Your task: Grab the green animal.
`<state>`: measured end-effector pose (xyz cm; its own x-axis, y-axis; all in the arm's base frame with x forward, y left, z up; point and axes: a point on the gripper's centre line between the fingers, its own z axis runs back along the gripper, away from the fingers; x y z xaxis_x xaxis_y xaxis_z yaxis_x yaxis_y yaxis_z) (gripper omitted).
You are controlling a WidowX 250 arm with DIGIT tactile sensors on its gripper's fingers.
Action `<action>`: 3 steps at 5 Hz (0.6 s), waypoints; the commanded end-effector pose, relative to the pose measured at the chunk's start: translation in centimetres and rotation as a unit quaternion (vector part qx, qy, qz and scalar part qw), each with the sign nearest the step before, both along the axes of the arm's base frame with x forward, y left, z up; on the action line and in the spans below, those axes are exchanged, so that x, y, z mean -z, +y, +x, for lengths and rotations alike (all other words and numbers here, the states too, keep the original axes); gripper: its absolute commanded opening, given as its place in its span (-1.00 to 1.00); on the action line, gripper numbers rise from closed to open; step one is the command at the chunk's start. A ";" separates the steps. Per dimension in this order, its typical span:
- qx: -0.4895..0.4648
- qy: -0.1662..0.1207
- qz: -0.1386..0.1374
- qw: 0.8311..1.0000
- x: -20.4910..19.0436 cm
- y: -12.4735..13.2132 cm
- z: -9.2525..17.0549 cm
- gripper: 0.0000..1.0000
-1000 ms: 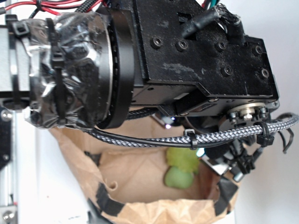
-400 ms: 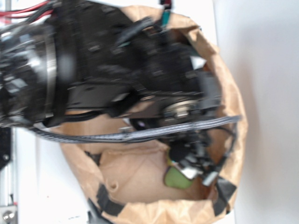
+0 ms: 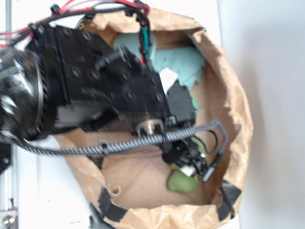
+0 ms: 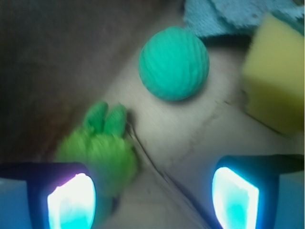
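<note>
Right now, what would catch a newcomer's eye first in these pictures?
In the outside view, the big black robot arm reaching into a crumpled brown paper bag. In the wrist view, the teal ball sits top centre, a yellow sponge at right. The fuzzy green animal lies lower left, by one glowing finger of the open gripper.

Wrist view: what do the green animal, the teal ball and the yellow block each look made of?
The green animal looks like soft plush, given its shaggy, fuzzy surface. The teal ball seems to be rubber or knitted fabric: fine ribs, matte, but blur leaves it open. The yellow block looks like sponge foam, with a matte face and soft edges.
</note>
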<state>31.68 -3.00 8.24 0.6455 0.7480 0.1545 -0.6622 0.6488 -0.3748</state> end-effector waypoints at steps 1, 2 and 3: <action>-0.009 -0.025 0.009 1.000 -1.5 -1.1 2.5 1.00; -0.013 -0.031 0.024 0.999 -0.6 -2.2 3.1 1.00; -0.025 -0.029 0.042 0.998 0.4 -2.9 3.7 1.00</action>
